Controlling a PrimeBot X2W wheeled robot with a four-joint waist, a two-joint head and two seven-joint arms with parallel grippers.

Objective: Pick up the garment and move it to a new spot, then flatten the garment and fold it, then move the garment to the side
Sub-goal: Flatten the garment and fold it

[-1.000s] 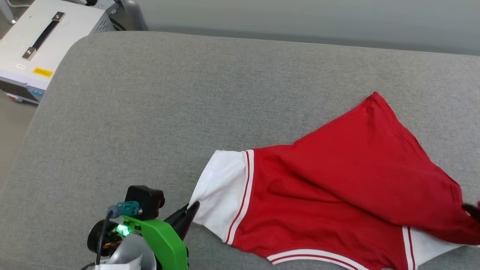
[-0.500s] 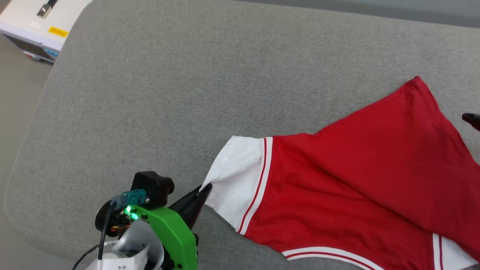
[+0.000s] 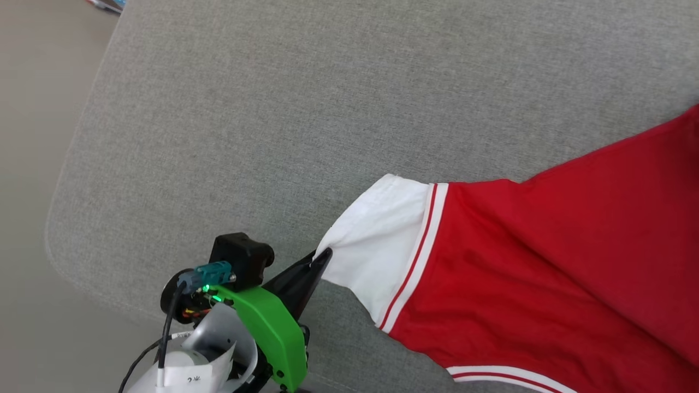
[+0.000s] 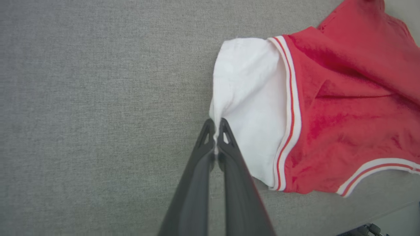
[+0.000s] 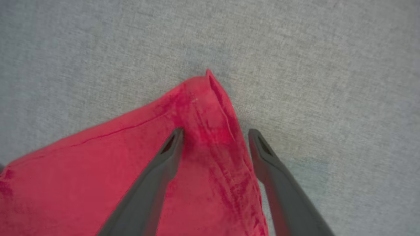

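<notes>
The garment (image 3: 546, 273) is a red shirt with a white sleeve (image 3: 377, 245) and red-white striped trim, lying on the grey cushion (image 3: 273, 109). My left gripper (image 3: 325, 254) is shut on the edge of the white sleeve; its wrist view shows both dark fingers pinching the sleeve hem (image 4: 215, 126). In the right wrist view my right gripper (image 5: 215, 134) stands open above a pointed red corner of the garment (image 5: 210, 98), one finger over the cloth, the other over the cushion beside it. Any lettering is hidden.
The cushion's rounded left edge (image 3: 71, 191) drops to a beige floor (image 3: 33, 164). Bare grey fabric stretches above and left of the garment. A bit of a device shows at the top left corner (image 3: 106, 4).
The head camera has swung, so the scene has shifted right and up. The right gripper has left the garment's lower right edge and now hovers open over its far corner. The left still grips the sleeve.
</notes>
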